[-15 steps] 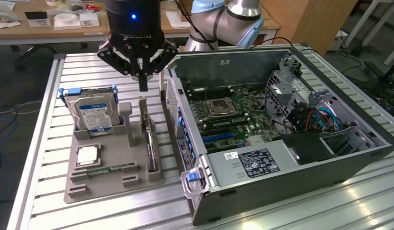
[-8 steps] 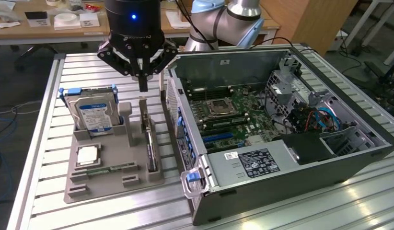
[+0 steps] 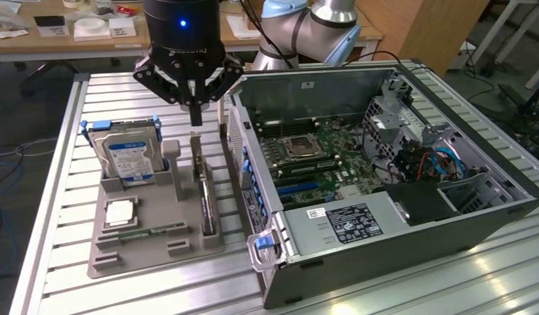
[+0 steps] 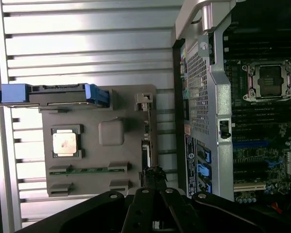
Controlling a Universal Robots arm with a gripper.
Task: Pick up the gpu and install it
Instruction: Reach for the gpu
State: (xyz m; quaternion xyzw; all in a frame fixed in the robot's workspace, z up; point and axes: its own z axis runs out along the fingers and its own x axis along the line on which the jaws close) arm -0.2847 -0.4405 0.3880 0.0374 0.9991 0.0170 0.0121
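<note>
The gpu [image 3: 204, 197] stands on edge in a slot of the grey holder tray [image 3: 156, 246], its silver bracket end pointing up. In the wrist view the gpu [image 4: 146, 141] shows as a thin edge along the side of the tray [image 4: 131, 121] facing the case. My gripper [image 3: 196, 119] hangs directly above the card's upper end, its fingers shut together with nothing between them and a small gap to the card. The gripper's tips [image 4: 155, 175] sit over the card's edge in the wrist view.
On the tray also rest a hard drive [image 3: 125, 154] with blue-white label, a CPU [image 3: 119, 211] and a memory stick [image 3: 143, 231]. The open computer case [image 3: 410, 216] lies to the exterior view's right, motherboard [image 3: 313, 157] exposed. The slatted metal table [image 3: 120, 289] carries everything.
</note>
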